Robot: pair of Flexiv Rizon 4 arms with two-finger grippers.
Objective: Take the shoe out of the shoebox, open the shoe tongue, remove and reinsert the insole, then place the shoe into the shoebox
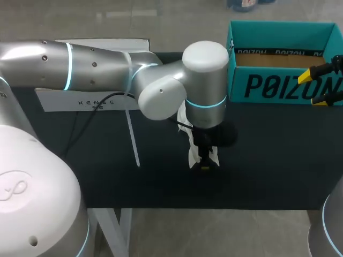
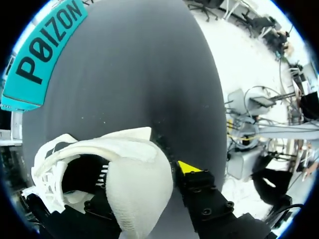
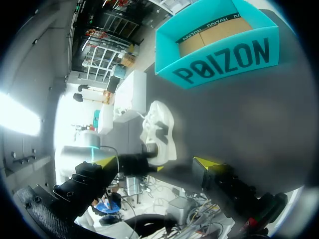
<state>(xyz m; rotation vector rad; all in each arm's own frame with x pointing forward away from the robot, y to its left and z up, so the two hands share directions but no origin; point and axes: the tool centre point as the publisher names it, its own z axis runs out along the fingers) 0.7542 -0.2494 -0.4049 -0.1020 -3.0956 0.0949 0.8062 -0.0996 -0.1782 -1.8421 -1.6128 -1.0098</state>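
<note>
A white shoe [image 1: 194, 140] lies on the black table [image 1: 268, 160] in front of the teal shoebox [image 1: 278, 85]. My left arm comes across from the left, with its gripper [image 1: 206, 163] pointing down at the shoe's near end. In the left wrist view my left gripper [image 2: 144, 184] has a white padded part of the shoe [image 2: 134, 164] at the shoe's opening between its fingers. One yellow fingertip [image 2: 188, 167] lies against this part and the other is hidden behind it. My right gripper [image 1: 316, 88] stands open beside the shoebox, holding nothing. From the right wrist, the gripper [image 3: 157, 163] faces the shoe [image 3: 159, 127].
The shoebox [image 3: 219, 55] is open, showing a brown floor inside. A white box lies at the table's back left, partly under my left arm. A black cable hangs from that arm. The table's front edge runs just below the shoe.
</note>
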